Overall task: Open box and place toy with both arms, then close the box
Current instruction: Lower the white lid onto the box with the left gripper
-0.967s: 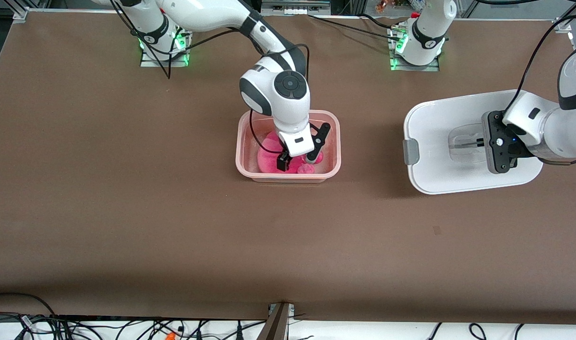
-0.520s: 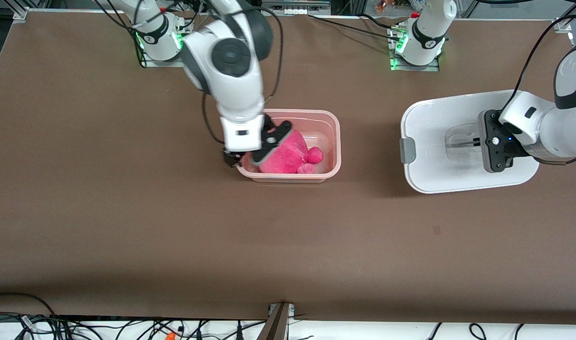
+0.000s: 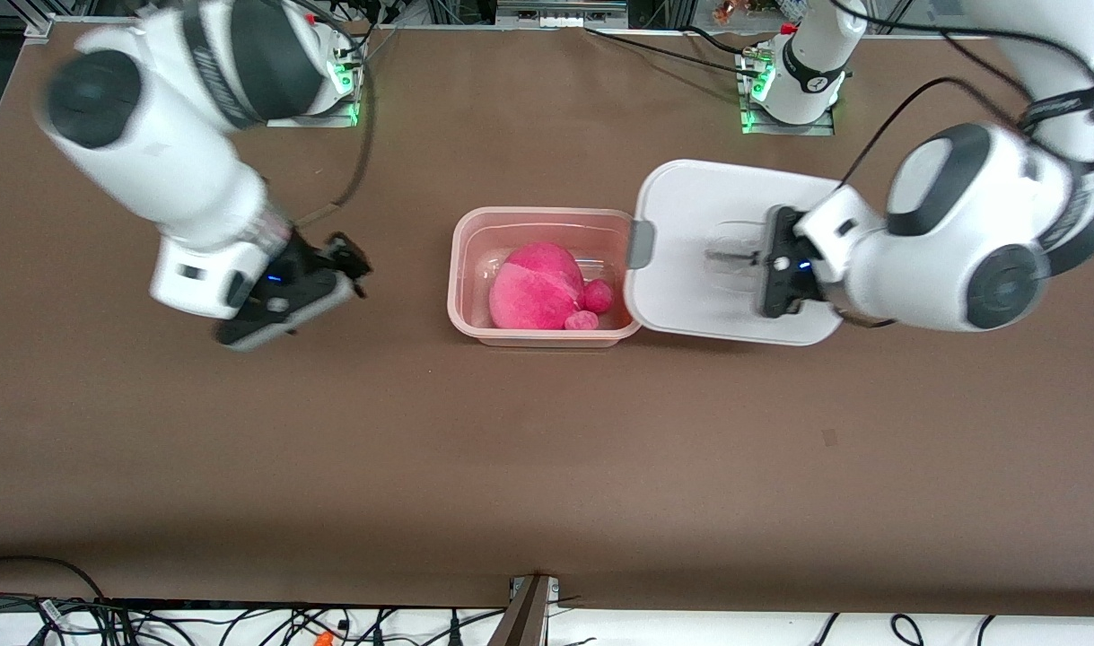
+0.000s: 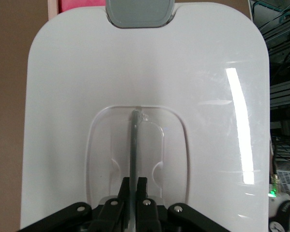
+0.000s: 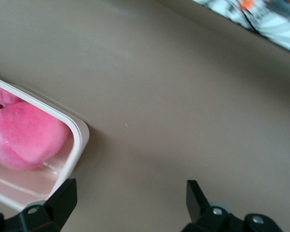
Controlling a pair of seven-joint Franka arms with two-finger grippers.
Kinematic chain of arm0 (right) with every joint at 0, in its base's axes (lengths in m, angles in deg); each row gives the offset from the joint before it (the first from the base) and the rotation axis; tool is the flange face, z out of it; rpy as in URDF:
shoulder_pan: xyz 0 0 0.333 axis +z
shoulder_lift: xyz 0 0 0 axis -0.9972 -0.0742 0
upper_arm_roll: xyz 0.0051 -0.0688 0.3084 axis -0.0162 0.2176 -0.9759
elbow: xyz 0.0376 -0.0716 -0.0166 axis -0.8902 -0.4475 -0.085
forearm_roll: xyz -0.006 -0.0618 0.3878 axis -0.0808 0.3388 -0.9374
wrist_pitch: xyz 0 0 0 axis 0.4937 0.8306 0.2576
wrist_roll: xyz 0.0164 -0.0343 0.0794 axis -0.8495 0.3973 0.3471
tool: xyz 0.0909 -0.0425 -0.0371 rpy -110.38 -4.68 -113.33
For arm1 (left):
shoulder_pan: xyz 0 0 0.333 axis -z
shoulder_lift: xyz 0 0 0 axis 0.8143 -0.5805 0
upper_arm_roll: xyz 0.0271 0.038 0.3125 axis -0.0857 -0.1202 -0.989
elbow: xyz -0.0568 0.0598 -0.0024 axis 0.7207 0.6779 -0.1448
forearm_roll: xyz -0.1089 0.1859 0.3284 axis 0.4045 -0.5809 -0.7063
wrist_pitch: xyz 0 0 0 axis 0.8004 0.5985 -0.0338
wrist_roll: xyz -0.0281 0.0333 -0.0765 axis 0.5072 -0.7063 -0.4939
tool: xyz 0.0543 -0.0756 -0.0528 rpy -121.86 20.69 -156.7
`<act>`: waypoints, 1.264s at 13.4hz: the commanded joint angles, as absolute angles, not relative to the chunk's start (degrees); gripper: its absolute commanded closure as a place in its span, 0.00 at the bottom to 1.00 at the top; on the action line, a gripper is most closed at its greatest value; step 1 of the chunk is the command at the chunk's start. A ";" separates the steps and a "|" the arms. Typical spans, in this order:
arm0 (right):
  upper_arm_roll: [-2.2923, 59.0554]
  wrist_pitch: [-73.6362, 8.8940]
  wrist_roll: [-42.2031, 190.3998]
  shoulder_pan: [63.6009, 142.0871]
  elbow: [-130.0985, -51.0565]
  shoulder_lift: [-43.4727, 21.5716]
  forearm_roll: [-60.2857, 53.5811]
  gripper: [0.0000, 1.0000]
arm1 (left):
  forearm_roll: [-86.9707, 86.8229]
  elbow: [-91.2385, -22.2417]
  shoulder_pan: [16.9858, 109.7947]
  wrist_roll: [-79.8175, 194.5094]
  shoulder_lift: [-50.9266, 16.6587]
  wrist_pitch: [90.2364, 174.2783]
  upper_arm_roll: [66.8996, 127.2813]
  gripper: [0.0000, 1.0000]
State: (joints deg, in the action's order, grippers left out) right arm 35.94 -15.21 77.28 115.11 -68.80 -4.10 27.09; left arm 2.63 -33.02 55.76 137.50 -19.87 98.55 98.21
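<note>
The pink tub (image 3: 475, 235) stands open mid-table with the pink plush toy (image 3: 539, 297) lying in it. The toy and a corner of the tub (image 5: 77, 140) also show in the right wrist view, the toy (image 5: 26, 137) resting inside. My left gripper (image 3: 751, 257) is shut on the clear handle (image 4: 134, 145) of the white lid (image 3: 704, 296) and holds the lid in the air beside the tub, its grey clip (image 3: 639, 245) at the tub's rim. My right gripper (image 3: 349, 260) is open and empty over bare table toward the right arm's end.
Brown table (image 3: 547, 449) all round the tub. Arm bases with green lights stand along the table's edge farthest from the front camera. Cables lie past the table's nearest edge.
My right gripper left the toy in the tub and swung away toward the right arm's end. My left gripper carried the lid from its end of the table to the tub.
</note>
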 commanded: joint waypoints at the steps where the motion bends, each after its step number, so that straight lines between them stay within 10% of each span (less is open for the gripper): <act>1: 34.89 -13.08 73.90 110.47 -80.90 9.40 26.72 0.00 | 1.49 -31.56 60.03 138.33 -19.11 103.84 98.19 1.00; 6: 26.57 -8.00 63.90 95.88 -88.24 17.70 30.04 0.00 | -7.54 -36.38 74.53 122.10 -18.85 120.45 97.92 1.00; 17: 26.19 -8.07 64.06 94.80 -83.84 15.06 33.58 0.00 | -22.86 -52.12 86.60 98.07 -17.44 138.84 98.10 1.00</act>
